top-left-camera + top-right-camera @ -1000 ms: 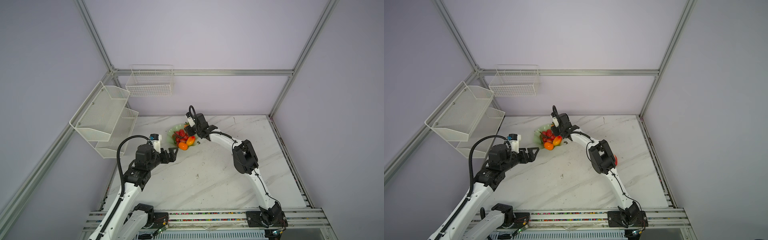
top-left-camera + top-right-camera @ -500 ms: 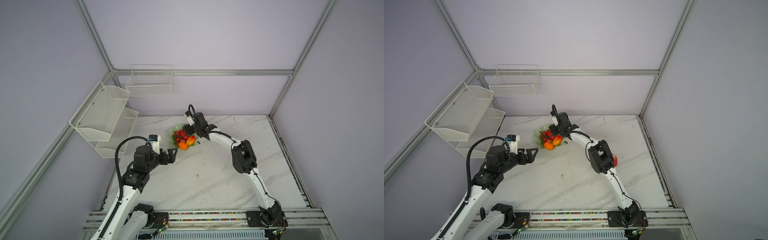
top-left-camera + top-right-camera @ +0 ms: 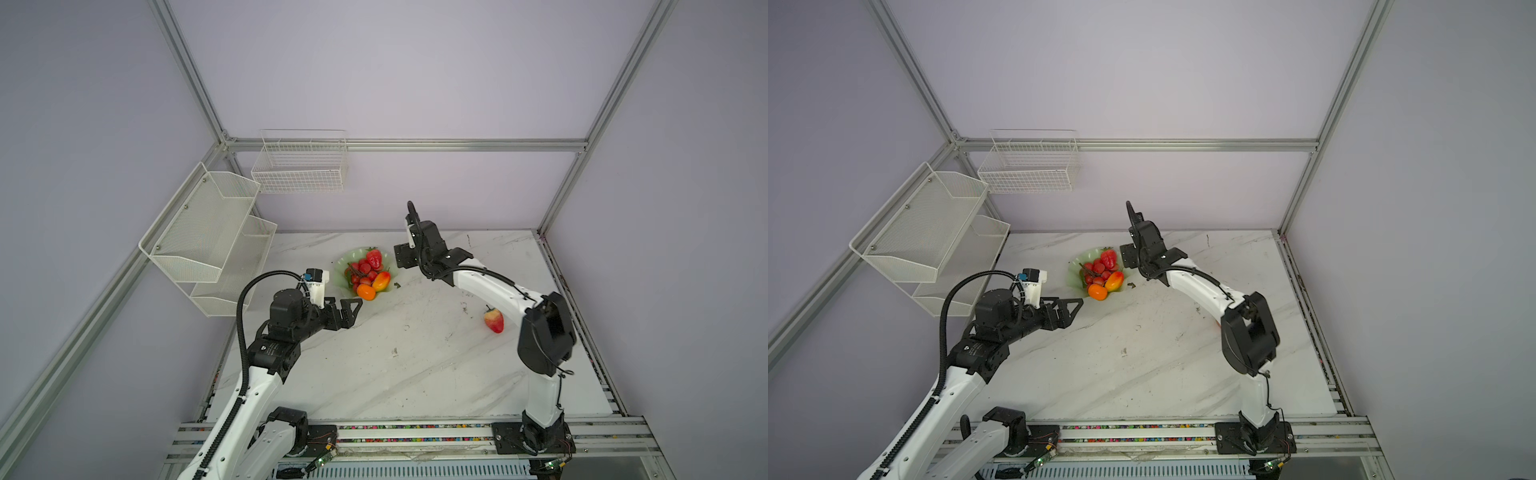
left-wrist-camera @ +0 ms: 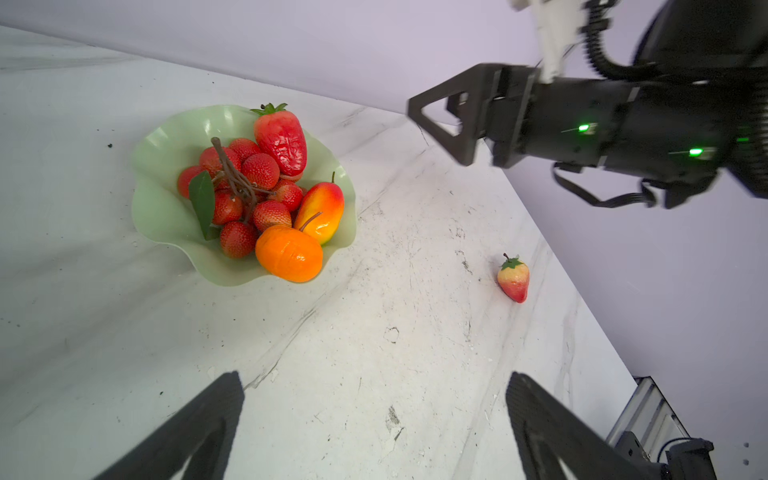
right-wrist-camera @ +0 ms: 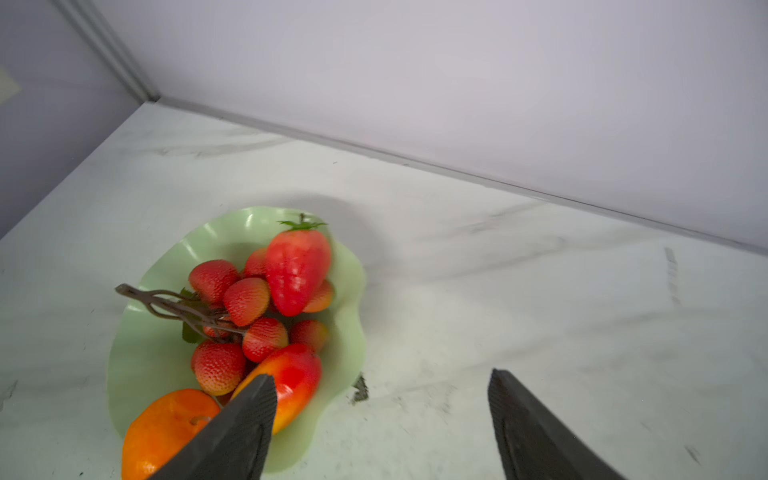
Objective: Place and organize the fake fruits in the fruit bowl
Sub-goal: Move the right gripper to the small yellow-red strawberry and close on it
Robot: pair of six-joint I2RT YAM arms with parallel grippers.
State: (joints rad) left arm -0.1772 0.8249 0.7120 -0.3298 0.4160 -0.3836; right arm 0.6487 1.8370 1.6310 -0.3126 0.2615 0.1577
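**Fruit bowl: four items in, one out**

The fruit bowl [image 4: 160,166] sits toward the back of the desk [image 3: 415,365]. It holds the lychee bunch [image 4: 253,170], mango [image 4: 322,205], orange [image 4: 289,253] and red strawberry [image 4: 281,139]. The paler strawberry [image 4: 514,279] lies on the desk, well apart from the bowl. Left gripper [image 3: 351,313]: jaws apart, empty, near the bowl. Right gripper [image 5: 382,380]: jaws apart, empty, just beside the bowl.

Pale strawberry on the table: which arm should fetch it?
Right, probably: the pale strawberry lies beside the right arm; the right gripper is open and empty; the left gripper sits across the table.
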